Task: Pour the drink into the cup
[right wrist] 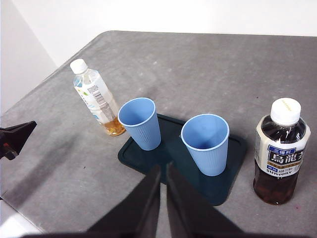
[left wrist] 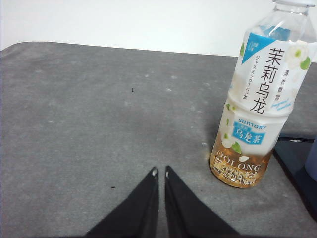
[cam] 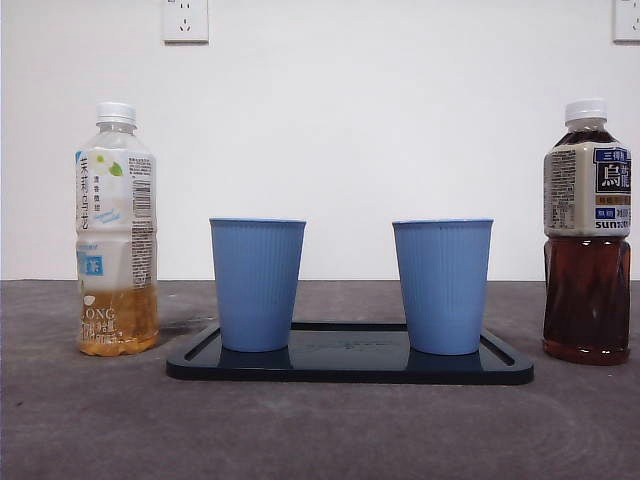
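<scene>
On tray [cam: 350, 368]: two cups [cam: 257, 285] | front view: no arms | left claw [left wrist: 160, 172], right claw [right wrist: 163, 167] together

Dark tray [cam: 350, 372] on grey table [cam: 90, 420]; wall sockets [cam: 186, 20] above, white wall behind.

Front view, L to R: nearly empty bottle [cam: 116, 230], tray [cam: 350, 365] w/ two cups, nearly full bottle [cam: 587, 232], all upright on the surface [cam: 320, 430]. L cup [cam: 257, 284] stands on tray's L end, R cup [cam: 442, 286] on its R end, well apart. Both bottles stand off the tray, one near each end. Wall [cam: 350, 120] behind, w/ socket [cam: 186, 20] above the L side & another [cam: 627, 20] at the top R corner.
</scene>
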Robot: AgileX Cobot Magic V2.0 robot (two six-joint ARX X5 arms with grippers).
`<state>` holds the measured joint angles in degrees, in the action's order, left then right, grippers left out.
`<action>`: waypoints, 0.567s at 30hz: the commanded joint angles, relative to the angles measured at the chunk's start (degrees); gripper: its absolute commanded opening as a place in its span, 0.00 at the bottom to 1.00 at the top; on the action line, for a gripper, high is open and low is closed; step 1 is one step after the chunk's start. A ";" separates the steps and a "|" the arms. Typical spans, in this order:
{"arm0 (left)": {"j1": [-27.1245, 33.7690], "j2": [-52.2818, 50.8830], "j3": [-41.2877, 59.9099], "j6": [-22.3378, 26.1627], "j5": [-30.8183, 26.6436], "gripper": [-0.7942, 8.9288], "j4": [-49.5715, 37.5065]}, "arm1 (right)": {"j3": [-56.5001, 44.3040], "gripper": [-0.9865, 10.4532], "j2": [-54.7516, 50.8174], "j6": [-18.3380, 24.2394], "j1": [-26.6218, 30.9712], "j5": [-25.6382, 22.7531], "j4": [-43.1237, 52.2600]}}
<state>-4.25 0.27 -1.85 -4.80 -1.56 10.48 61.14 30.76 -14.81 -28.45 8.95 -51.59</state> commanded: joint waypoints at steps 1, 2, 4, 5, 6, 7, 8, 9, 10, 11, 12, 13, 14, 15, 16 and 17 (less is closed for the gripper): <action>-0.02 -0.09 1.16 0.90 -0.22 0.10 0.07 | 0.68 0.10 0.17 0.52 -0.31 0.04 0.61; -0.02 -0.09 1.16 0.90 -0.22 0.10 0.07 | 0.68 0.10 0.17 0.52 -0.31 0.02 0.61; -0.02 -0.09 1.16 0.90 -0.22 0.10 0.07 | 0.68 0.10 0.17 0.52 -0.31 0.02 0.61; -0.02 -0.09 1.16 0.90 -0.22 0.10 0.09 | 0.68 0.10 0.17 0.52 -0.31 0.02 0.61; -0.02 -0.09 1.16 0.90 -0.22 0.10 0.07 | 0.68 0.10 0.17 0.52 -0.31 0.04 0.61; -0.02 -0.09 1.16 0.90 -0.22 0.10 0.09 | 0.68 0.10 0.17 0.52 -0.31 0.02 0.61; -0.02 -0.09 1.16 0.90 -0.22 0.10 0.09 | 0.68 0.10 0.17 0.52 -0.31 0.02 0.61; -0.02 -0.09 1.16 0.90 -0.22 0.10 0.09 | 0.68 0.10 0.17 0.52 -0.31 0.02 0.61; -0.02 -0.09 1.16 0.90 -0.22 0.10 0.09 | 0.68 0.10 0.17 0.52 -0.31 0.04 0.76; -0.02 -0.09 1.16 0.90 -0.22 0.10 0.07 | 0.31 0.10 0.15 0.55 -0.31 0.04 1.49; 0.00 -0.09 1.16 0.90 -0.22 0.10 0.09 | -0.17 0.10 0.04 0.55 -0.09 -0.11 2.36; 0.00 -0.09 1.16 0.90 -0.22 0.10 0.09 | -0.83 0.10 -0.26 0.83 0.55 -0.42 3.34; 0.00 -0.09 1.16 0.90 -0.22 0.10 0.09 | -2.12 0.10 -0.52 2.54 1.53 -2.10 5.11; 0.00 -0.09 1.16 0.90 -0.22 0.10 0.09 | -3.87 0.10 -1.11 4.17 2.84 -4.13 7.28; 0.00 -0.09 1.16 0.90 -0.22 0.10 0.13 | -6.62 0.10 -2.29 5.42 4.79 -5.73 10.82; 0.00 -0.09 1.16 0.90 -0.22 0.10 0.17 | -10.08 0.10 -3.82 6.08 7.02 -6.23 15.28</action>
<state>-4.25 0.27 -1.85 -4.80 -1.56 10.48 53.28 27.75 -11.62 -22.72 3.53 -39.57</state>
